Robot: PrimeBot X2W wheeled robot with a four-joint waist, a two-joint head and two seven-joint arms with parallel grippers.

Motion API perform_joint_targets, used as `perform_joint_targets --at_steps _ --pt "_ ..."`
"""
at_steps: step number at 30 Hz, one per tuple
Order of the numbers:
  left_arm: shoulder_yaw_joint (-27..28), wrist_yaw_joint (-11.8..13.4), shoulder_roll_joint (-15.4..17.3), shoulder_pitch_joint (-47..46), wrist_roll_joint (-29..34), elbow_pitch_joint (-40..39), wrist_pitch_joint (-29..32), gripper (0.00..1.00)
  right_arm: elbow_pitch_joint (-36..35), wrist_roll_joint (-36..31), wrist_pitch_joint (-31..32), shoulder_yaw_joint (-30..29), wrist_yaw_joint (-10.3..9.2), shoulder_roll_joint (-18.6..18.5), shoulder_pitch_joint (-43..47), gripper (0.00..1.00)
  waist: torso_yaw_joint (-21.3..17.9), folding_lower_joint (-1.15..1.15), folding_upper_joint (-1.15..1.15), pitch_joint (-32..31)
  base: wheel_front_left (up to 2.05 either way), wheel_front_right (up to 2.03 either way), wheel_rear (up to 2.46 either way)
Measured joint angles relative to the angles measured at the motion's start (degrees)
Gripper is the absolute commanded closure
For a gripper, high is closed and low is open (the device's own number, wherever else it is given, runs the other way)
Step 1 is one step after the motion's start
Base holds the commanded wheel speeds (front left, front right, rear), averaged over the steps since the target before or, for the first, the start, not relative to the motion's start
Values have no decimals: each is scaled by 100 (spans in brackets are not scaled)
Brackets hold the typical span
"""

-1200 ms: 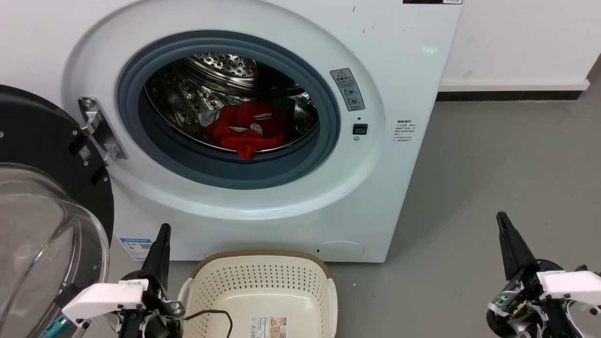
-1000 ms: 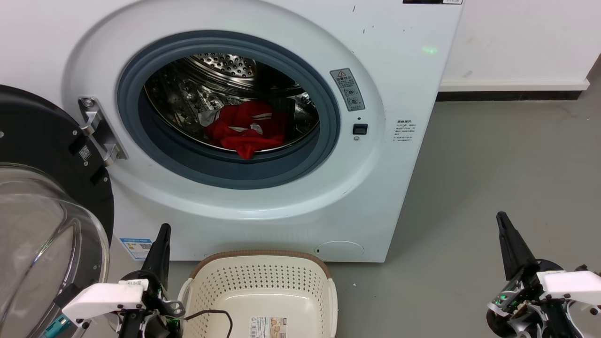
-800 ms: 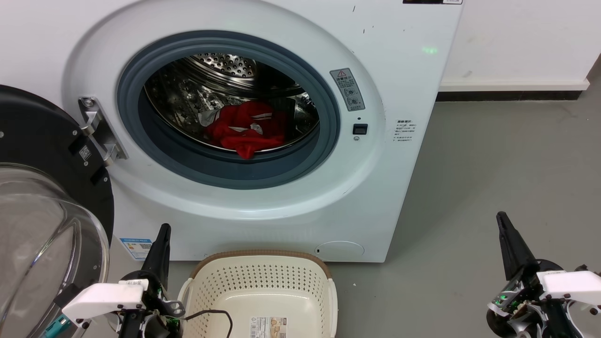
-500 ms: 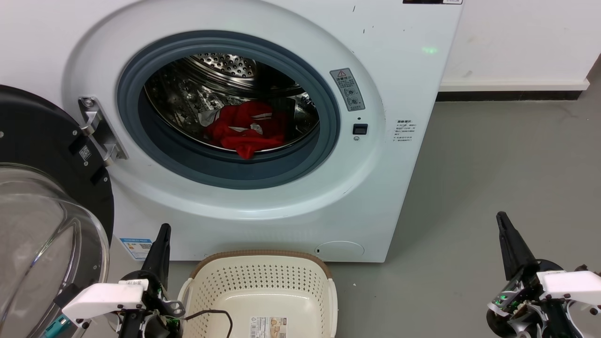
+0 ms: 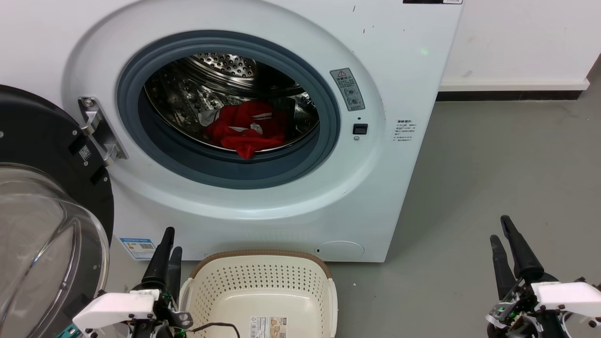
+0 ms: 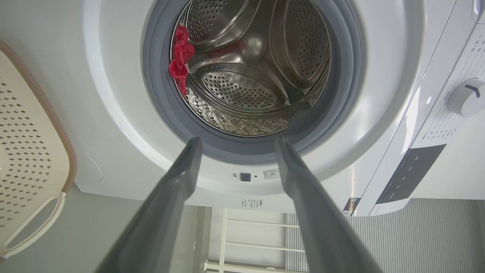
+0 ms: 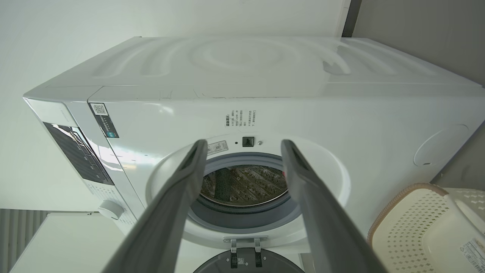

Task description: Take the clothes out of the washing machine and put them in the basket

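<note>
Dark fingers up front: the left gripper [image 5: 173, 240] sits at the bottom left of the head view, tips pointing up. From its own wrist cam the left gripper [image 6: 238, 140] is spread w/ a clear gap and nothing btwn the fingers. The right gripper [image 5: 499, 228] is at the bottom right over bare grey floor [image 5: 493, 159], well apart from everything else. In the right wrist view it [image 7: 244, 143] is spread too, and empty.

Just beside the left gripper is the basket [image 5: 263, 254], cream perforated plastic w/ a brown rim. It stands on the floor right in front of the washing machine [image 5: 385, 188], and a paper label [image 5: 267, 326] shows on its bottom.

On the left the door [image 5: 37, 131] is swung wide open, black frame w/ the glass bowl bulging toward the cam. It hangs off a metal hinge [image 5: 98, 126].

Next back is the porthole w/ its grey rubber rim [image 5: 328, 117]. The clothes [image 5: 244, 126] are inside the machine, a bright red bundle w/ white bits lying low in the steel drum [image 5: 225, 65], near the front. One red fold droops over the drum's front edge down to the rubber rim. In the left wrist view the clothes [image 6: 180, 64] hug the left edge of the opening.

Behind it all, on the right, is a white wall [image 5: 516, 37].
</note>
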Motion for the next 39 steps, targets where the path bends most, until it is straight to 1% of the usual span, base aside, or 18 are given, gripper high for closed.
perform_joint_targets --at_steps 4,8,25,30,31,36,37,39 --pt "-74 0 -3 -3 179 -76 -118 0 -75 -268 -110 7 0 1 62 0 -4 0 0 4 0 0 0" --pt "-118 0 -3 -13 533 -193 -221 0 -202 -754 -216 -27 0 3 82 0 -9 0 0 4 0 0 0" --pt "-392 0 1 -71 2740 -548 -623 0 -738 -3328 -611 34 0 7 325 0 -49 0 0 -12 0 0 0" --pt "-452 0 13 -71 3421 -584 -730 0 -847 -3902 -653 94 0 7 358 0 -55 0 0 -21 0 0 0" --pt "-476 0 23 -70 3674 -592 -773 0 -888 -4119 -657 108 0 7 400 0 -56 0 0 -22 0 0 0" --pt "-547 46 47 -70 4228 -601 -868 0 -972 -4590 -658 123 0 7 434 0 -58 0 0 -22 0 0 0" --pt "-547 46 47 -70 4228 -601 -868 0 -972 -4590 -658 123 0 7 434 0 -58 0 0 -22 0 0 0" --pt "-594 82 80 -70 4534 -601 -924 0 -1025 -4874 -657 129 0 7 461 0 -61 0 0 -22 0 0 0"
